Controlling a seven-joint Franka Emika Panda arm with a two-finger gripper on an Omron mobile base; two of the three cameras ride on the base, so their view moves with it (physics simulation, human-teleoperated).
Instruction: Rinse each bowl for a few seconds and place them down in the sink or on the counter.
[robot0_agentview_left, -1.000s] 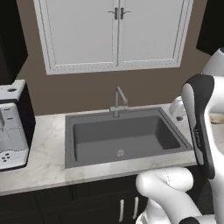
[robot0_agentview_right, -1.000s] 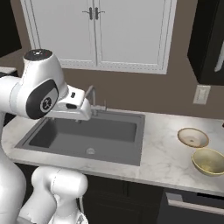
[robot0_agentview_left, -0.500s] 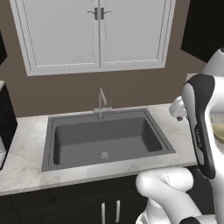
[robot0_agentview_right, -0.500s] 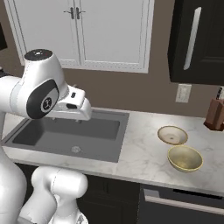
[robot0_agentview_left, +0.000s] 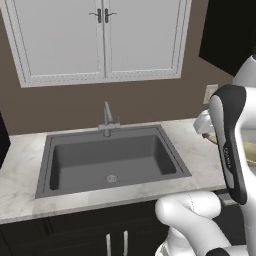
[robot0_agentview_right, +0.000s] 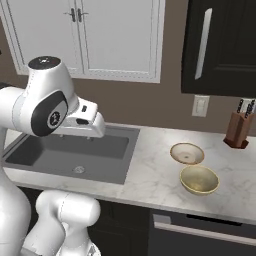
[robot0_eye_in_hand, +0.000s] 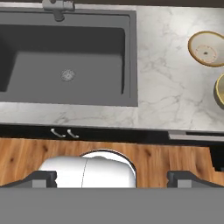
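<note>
Two bowls sit side by side on the white marble counter (robot0_agentview_right: 155, 175), right of the sink (robot0_agentview_right: 107, 152). The tan bowl (robot0_agentview_right: 187, 153) with a pale speckled inside lies nearer the wall. The cream-yellow bowl (robot0_agentview_right: 199, 179) lies nearer the front edge. In the hand view the tan bowl (robot0_eye_in_hand: 206, 48) is at the upper right and the cream-yellow bowl (robot0_eye_in_hand: 220, 91) is cut by the right edge. My gripper (robot0_eye_in_hand: 111, 178) is open, its tips wide apart with nothing between them, high above the counter front and well left of both bowls. The dark sink (robot0_agentview_left: 100, 160) holds nothing, and its faucet (robot0_agentview_left: 106, 117) stands at the back rim.
A wooden knife block (robot0_agentview_right: 237, 130) stands at the far right against the wall, below a black upper cabinet (robot0_agentview_right: 220, 45). A white-framed double window is over the sink. Dark base cabinets (robot0_eye_in_hand: 61, 132) and a wood floor (robot0_eye_in_hand: 175, 157) lie below the counter edge.
The base has driven to the right, so the whole scene has slid left in both base views. The bowls now sit nearer the middle of the right base view. The gripper stays open.
</note>
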